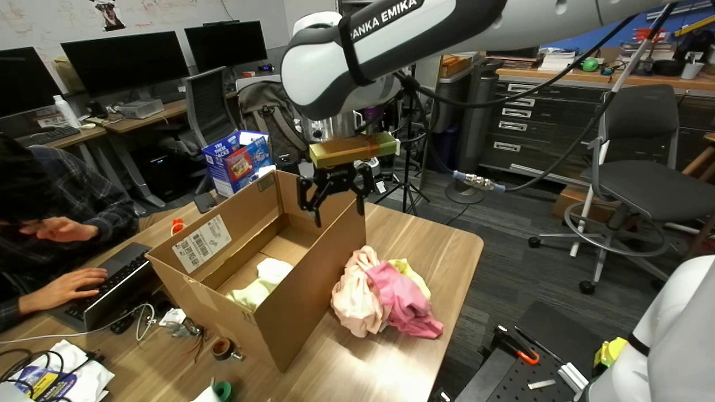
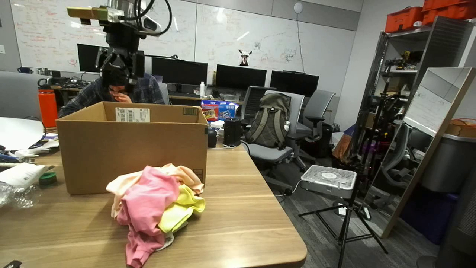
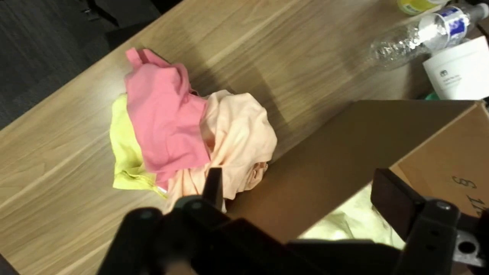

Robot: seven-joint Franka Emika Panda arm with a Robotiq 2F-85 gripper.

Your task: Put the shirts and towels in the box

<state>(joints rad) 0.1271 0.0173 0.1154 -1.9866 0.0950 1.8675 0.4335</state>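
A tall open cardboard box stands on the table; its side wall shows in an exterior view and the wrist view. A pale green and white cloth lies inside it, also in the wrist view. Beside the box is a crumpled pile: a pink cloth on top, a peach cloth against the box and a yellow cloth. A greyish edge shows beneath. My gripper is open and empty above the box's side wall near the pile; its fingers are apart in the wrist view.
A person sits at a laptop behind the box. Cables, tape rolls and a plastic bottle lie near the box's end. A blue carton stands past the far end. The table edge runs beyond the pile.
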